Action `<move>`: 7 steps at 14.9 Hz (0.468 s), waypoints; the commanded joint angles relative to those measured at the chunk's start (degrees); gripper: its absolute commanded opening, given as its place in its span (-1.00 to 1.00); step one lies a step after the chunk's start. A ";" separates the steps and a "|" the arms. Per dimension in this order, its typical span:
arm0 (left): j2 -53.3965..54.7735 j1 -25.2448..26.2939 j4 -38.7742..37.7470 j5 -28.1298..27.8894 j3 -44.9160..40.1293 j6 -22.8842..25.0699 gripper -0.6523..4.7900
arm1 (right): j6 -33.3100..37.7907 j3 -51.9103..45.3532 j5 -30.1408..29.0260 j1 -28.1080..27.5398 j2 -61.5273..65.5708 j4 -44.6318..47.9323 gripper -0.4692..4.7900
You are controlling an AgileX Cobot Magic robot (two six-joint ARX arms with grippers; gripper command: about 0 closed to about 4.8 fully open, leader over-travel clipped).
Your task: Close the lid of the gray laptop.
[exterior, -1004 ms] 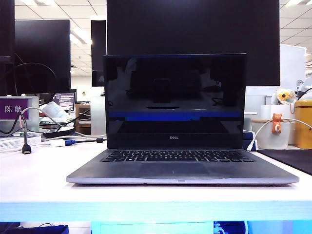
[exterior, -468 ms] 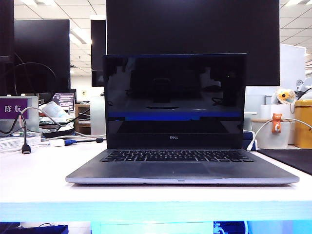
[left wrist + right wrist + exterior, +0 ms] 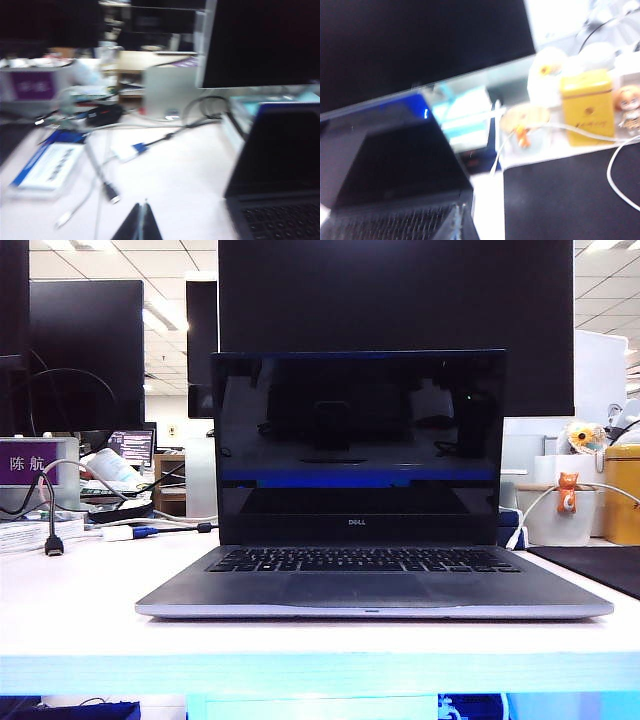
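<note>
Sitting on white office table [image 3: 70,600]: gray laptop [image 3: 372,585], lid [image 3: 358,445] upright, "DELL" on bezel; left tool [image 3: 139,222] and right tool [image 3: 457,220] pinched closed, empty.

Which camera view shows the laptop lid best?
The exterior view: the lid stands upright, whole and sharp, its screen facing the camera. The left wrist view shows only a blurred part of it, beyond the shut left gripper. The right wrist view shows a blurred slanted part, near the shut right gripper.

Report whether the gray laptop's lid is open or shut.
Open: the lid stands upright over the gray laptop, keyboard exposed. Neither gripper, left or right, touches it.
</note>
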 commanded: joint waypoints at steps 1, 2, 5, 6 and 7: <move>8.81 0.00 0.57 5.11 7.10 4.72 -0.78 | -5.42 8.61 -5.86 0.04 9.40 -4.22 -0.83; 10.78 0.00 0.50 6.51 8.83 5.40 -0.78 | -6.47 10.78 -7.02 0.04 11.74 -5.18 -0.83; 19.87 -0.02 -2.86 10.67 17.09 5.88 -0.78 | -8.85 19.74 -12.90 0.04 21.64 -8.46 -0.83; 21.94 -0.04 -3.85 11.93 19.26 5.90 -0.78 | -10.29 22.67 -14.45 0.04 24.63 -10.25 -0.83; 24.39 -0.04 -4.07 13.60 21.53 5.90 -0.78 | -12.04 25.64 -15.06 0.04 27.58 -12.26 -0.83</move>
